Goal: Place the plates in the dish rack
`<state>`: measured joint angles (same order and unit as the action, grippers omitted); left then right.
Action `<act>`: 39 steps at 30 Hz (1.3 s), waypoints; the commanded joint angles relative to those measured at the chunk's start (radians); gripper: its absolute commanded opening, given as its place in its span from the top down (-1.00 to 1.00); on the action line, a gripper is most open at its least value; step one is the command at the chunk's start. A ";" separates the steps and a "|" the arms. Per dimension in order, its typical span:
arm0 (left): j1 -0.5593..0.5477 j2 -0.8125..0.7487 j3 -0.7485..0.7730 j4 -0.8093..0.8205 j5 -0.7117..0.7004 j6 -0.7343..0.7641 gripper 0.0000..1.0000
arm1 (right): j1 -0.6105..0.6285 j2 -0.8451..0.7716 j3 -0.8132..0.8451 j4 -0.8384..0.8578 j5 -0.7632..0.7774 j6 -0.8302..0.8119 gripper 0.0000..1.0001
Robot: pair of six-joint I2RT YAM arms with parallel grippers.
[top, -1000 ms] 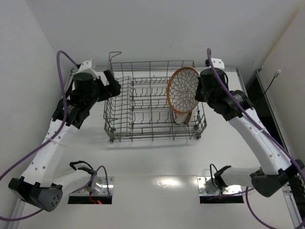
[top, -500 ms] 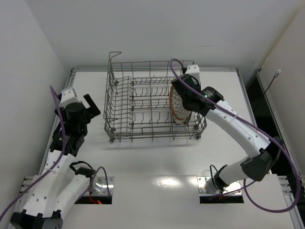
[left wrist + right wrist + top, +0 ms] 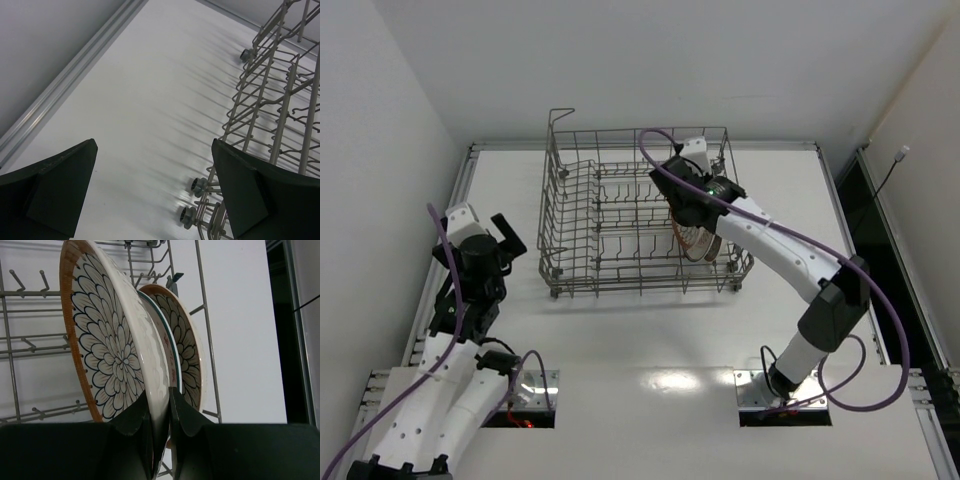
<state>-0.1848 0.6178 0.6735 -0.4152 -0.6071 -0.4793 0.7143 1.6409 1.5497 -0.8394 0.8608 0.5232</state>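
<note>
A: Right end effector (image 3: 159, 407) pinches the petal plate (image 3: 107, 340) by its rim, upright inside the dish rack (image 3: 620, 288), at its right end.
B: Looks glazed, stiff, breakable; probably slippery. Rim hold suits. Left end effector (image 3: 155, 175) spread, beside the dish rack.

White counter (image 3: 620, 330) with one bright reflection near its front edge, bordered at left and rear by a grey metal rail (image 3: 60, 85). Plain white walls (image 3: 620, 60) enclose it. At the right lie a dark gap (image 3: 852, 195) and a thin black cord with a white connector (image 3: 902, 153).
</note>
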 commanded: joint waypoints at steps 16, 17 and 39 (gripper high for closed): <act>-0.012 0.033 0.018 0.041 -0.046 -0.010 -0.99 | 0.135 0.275 0.299 -0.119 0.331 0.021 1.00; -0.012 0.033 0.018 0.041 -0.046 -0.010 -0.99 | 0.136 0.275 0.299 -0.119 0.322 0.021 1.00; -0.012 0.005 0.018 0.041 -0.046 -0.010 -0.99 | 0.143 0.134 0.116 -0.136 0.053 0.261 -0.83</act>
<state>-0.1902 0.6327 0.6735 -0.4099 -0.6357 -0.4828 0.8574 1.8923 1.6752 -1.0065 0.9562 0.7471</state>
